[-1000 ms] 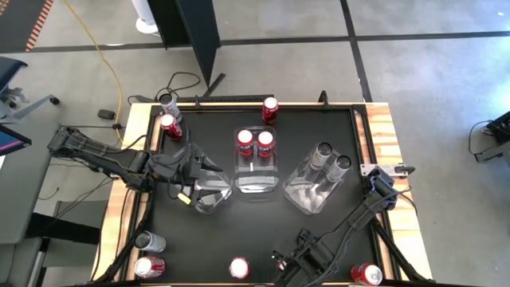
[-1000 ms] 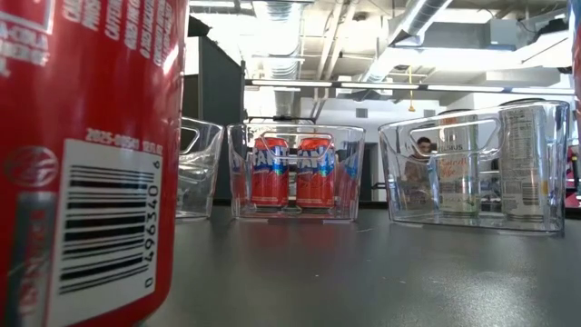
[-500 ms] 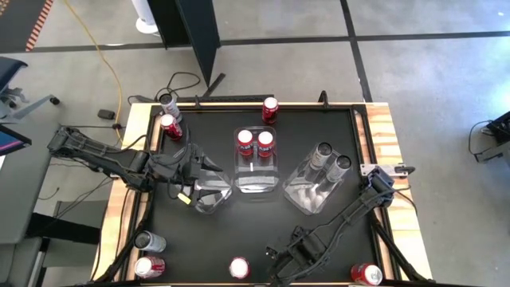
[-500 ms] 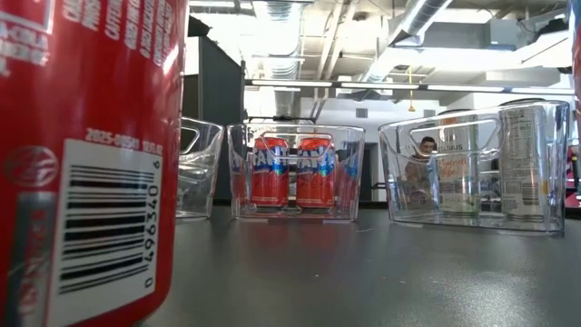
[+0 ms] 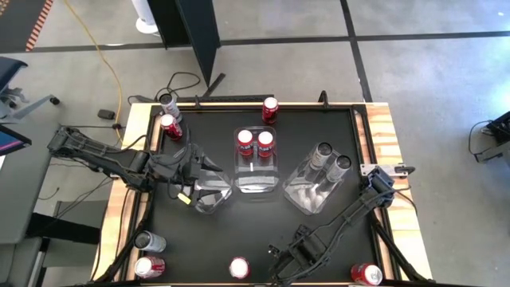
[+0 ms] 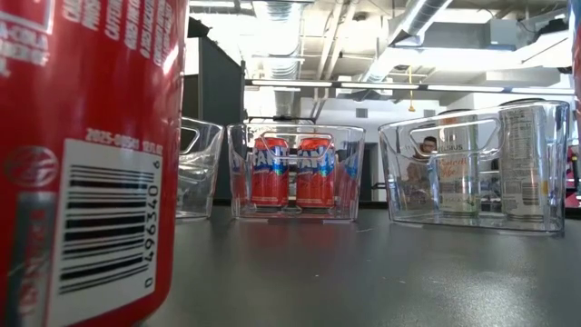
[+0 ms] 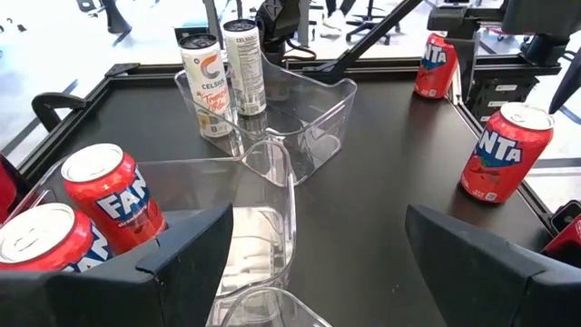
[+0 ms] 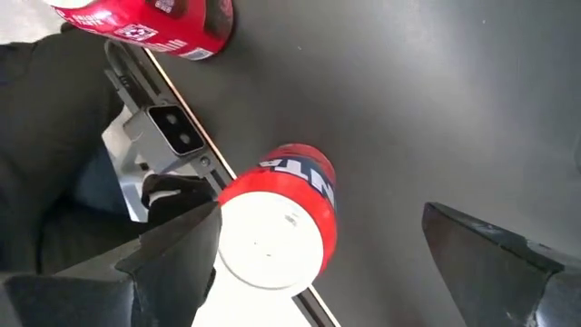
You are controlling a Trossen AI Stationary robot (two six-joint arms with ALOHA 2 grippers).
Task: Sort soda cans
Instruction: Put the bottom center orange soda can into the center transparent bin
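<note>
Red and silver soda cans stand upright on the black table point(image 5: 335, 231). Two red cans point(image 5: 255, 143) sit in the middle clear bin, and two silver cans point(image 5: 331, 157) in the right bin. My right gripper point(image 5: 269, 259) is open, low at the near edge, just right of a lone red can point(image 5: 239, 267). In the right wrist view this can point(image 8: 277, 222) lies ahead between the spread fingers of the gripper point(image 8: 318, 263), untouched. My left gripper point(image 5: 209, 166) hangs open over the left bin point(image 5: 211, 193), whose rim point(image 7: 277, 173) shows between its fingers.
Loose cans stand at the corners: silver point(image 5: 168, 101) and red point(image 5: 170, 126) far left, red point(image 5: 270, 108) at the far edge, silver point(image 5: 149, 241) and red point(image 5: 149, 265) near left, red point(image 5: 365, 273) near right. A camera mount point(image 8: 163, 136) sits at the near edge.
My right gripper has slid along the near edge toward the table's left, closing on the lone red can there, and has slowed in the last half second. Its fingers stay open. The cans and bins have kept their places.
</note>
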